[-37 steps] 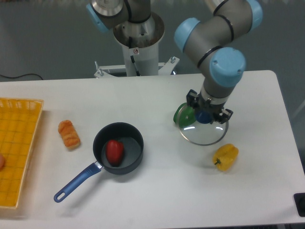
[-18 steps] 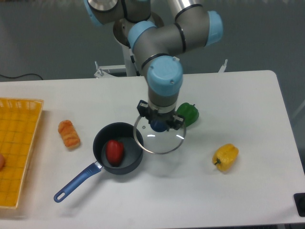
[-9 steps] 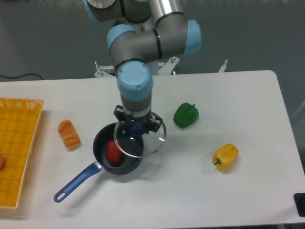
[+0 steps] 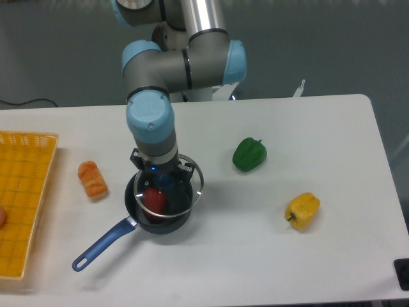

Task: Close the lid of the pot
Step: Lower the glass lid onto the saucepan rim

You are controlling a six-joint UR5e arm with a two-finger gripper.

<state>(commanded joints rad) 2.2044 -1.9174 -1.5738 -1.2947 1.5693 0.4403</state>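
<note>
The dark navy pot (image 4: 167, 223) sits on the white table left of centre, its bright-blue handle (image 4: 101, 245) pointing to the front left. A red pepper (image 4: 153, 199) lies inside it. My gripper (image 4: 163, 176) is shut on the blue knob of the glass lid (image 4: 190, 189) and holds it just above the pot, shifted slightly right of the pot's rim. The lid's silver rim overlaps most of the pot's opening. The knob itself shows between my fingers.
A green pepper (image 4: 249, 154) lies right of the pot and a yellow pepper (image 4: 301, 210) at the front right. A bread roll (image 4: 92, 178) lies left of the pot. A yellow basket (image 4: 24, 198) stands at the left edge.
My gripper has carried the lid leftward from beside the green pepper to over the pot. The pot and the peppers have not moved.
</note>
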